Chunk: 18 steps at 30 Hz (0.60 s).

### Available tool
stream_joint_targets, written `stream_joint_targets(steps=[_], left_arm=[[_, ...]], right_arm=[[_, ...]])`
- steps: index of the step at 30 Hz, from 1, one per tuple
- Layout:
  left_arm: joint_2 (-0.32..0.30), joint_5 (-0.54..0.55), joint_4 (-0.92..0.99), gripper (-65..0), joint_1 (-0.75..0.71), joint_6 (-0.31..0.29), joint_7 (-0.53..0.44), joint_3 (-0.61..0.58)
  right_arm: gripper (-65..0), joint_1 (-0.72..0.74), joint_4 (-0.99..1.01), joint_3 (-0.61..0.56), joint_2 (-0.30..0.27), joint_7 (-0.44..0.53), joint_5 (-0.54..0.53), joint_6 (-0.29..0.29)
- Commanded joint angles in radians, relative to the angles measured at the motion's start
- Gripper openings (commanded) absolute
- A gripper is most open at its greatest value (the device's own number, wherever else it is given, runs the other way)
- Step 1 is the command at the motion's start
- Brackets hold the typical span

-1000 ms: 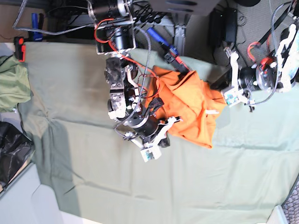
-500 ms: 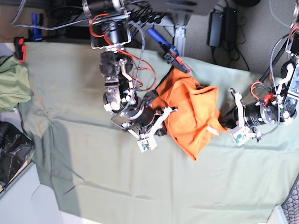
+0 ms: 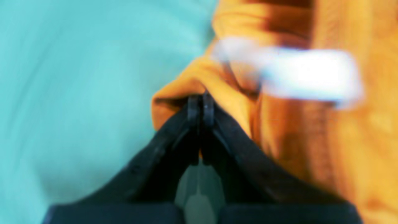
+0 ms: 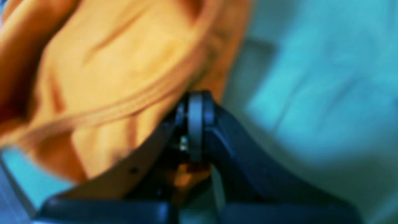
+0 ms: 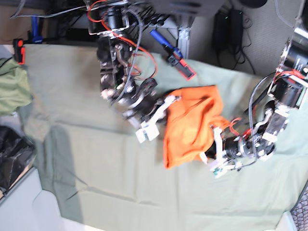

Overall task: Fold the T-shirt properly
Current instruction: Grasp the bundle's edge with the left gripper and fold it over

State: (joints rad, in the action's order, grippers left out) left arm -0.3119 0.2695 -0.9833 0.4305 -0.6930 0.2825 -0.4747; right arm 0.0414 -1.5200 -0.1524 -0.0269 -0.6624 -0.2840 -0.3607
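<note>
The orange T-shirt hangs bunched between both arms above the sage-green cloth. In the base view my right gripper holds the shirt's upper left edge and my left gripper holds its lower right edge. The left wrist view shows my left gripper shut on a fold of the T-shirt, with a blurred white tag beside it. My right gripper is shut on the hem of the T-shirt in the right wrist view. Both wrist views are blurred.
An olive-green garment lies at the left edge with a black bag below it. A red object sits at the cloth's far left corner. A blue and red tool and cables lie behind the cloth.
My left gripper has swung down and left in the base view, the right gripper up and left. The shirt has turned with them and now hangs narrower.
</note>
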Motion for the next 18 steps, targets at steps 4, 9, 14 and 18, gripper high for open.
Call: stream_joint_targets(steps=[4, 9, 14, 18], left_arm=[[-0.002, 0.003, -0.006, -65.0, 0.082, -0.005, -0.039, -0.002], [-0.023, 0.005, -0.006, -65.0, 0.158, -0.005, -0.039, -0.002], [-0.107, 0.148, -0.044, -65.0, 0.210, -0.005, 0.111, -0.002], [-0.202, 0.399, -0.223, -65.0, 0.161, -0.005, 0.383, -0.002]], right_arm=[[-65.0, -0.065, -0.083, 0.000, 0.040, 0.011, -0.016, -0.101], [-65.0, -0.100, -0.130, 0.003, 0.052, 0.014, -0.004, -0.100], [-65.0, -0.100, -0.136, 0.003, 0.051, 0.014, 0.000, -0.100], [-65.0, -0.100, -0.136, 0.003, 0.051, 0.017, 0.001, -0.100]])
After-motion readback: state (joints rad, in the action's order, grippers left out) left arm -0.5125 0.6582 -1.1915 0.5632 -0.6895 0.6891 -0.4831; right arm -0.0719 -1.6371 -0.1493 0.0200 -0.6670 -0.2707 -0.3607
